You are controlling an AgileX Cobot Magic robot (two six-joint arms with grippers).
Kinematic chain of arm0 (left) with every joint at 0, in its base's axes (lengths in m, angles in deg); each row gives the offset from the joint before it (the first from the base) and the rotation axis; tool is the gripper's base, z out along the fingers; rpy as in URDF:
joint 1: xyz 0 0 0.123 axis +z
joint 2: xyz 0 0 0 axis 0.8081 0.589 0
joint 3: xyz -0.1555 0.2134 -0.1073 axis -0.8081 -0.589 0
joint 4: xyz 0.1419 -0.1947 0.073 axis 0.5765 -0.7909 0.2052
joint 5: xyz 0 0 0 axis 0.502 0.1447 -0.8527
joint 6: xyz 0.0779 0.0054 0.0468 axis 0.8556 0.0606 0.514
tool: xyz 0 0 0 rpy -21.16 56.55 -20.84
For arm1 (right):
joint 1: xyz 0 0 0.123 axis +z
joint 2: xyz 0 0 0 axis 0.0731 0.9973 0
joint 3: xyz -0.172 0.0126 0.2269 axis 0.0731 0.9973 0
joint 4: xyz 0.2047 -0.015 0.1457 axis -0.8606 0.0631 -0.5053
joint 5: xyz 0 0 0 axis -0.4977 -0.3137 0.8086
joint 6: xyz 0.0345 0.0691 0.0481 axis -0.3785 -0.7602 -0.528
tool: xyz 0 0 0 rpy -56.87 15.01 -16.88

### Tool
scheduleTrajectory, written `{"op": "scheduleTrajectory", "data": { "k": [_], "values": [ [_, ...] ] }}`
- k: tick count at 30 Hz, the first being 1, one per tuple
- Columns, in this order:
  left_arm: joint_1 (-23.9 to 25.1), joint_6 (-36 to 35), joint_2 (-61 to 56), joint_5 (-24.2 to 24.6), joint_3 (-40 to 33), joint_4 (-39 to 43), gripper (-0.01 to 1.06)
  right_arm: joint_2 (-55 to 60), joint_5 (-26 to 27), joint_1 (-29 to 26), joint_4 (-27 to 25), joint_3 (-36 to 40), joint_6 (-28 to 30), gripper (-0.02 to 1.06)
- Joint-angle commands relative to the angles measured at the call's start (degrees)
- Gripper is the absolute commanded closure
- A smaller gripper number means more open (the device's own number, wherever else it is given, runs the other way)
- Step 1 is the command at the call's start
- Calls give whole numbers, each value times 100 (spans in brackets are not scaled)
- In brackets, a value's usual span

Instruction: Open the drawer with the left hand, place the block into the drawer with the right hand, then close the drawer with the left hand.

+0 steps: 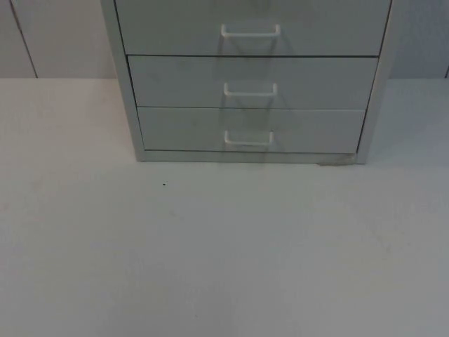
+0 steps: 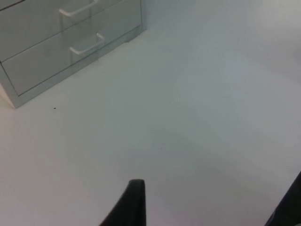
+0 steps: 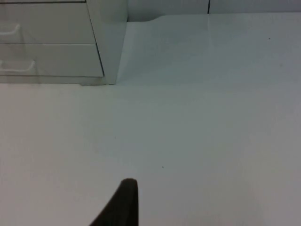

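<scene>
At 11 o'clock from the left gripper (image 2: 207,207), fingers spread and empty, drawer (image 2: 66,61) sits shut, handle (image 2: 87,43) horizontal.

The fixed top camera looks down and forward across the white worktop (image 1: 224,253) at a grey drawer cabinet (image 1: 252,130) standing against the far wall. The left wrist camera views the same cabinet (image 2: 70,52) obliquely from farther back, over its black fingertip (image 2: 134,200). The right wrist camera sits high, facing the cabinet's corner (image 3: 110,47). All three share the cabinet's lower drawers.
</scene>
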Motion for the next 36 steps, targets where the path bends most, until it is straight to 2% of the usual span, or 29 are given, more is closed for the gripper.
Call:
{"op": "scheduleTrajectory", "data": {
  "k": [1,8,13,18,19,24,25,29,30,33,36],
  "values": [
    [-13,-42,-21,-65,-28,-26,0,-22,29,29,8,40,44,-1],
    [16,-42,-21,-65,-28,-26,0,-22,29,30,19,40,44,-1],
    [448,-42,-21,-65,-28,-26,0,-22,29,30,19,40,44,-1],
    [1507,-42,-21,-65,-28,-26,0,-22,29,30,19,40,44,-1],
    [1507,-42,-21,-65,-28,-26,0,-22,29,30,19,40,44,-1],
    [2768,-42,-21,-65,-28,-26,0,-22,29,30,19,40,44,-1],
    [2768,-42,-21,-65,-28,-26,0,-22,29,30,19,40,44,-1],
    [3749,-42,-21,-65,-28,-26,0,-22,29,30,19,40,44,-1],
    [3749,-42,-21,-65,-28,-26,0,-22,29,30,19,40,44,-1],
    [4292,-42,-21,-65,-28,-26,0,-22,29,30,19,40,44,-1],
    [4622,-42,-21,-65,-28,-26,0,-22,29,30,6,40,0,-1]
  ]
}}
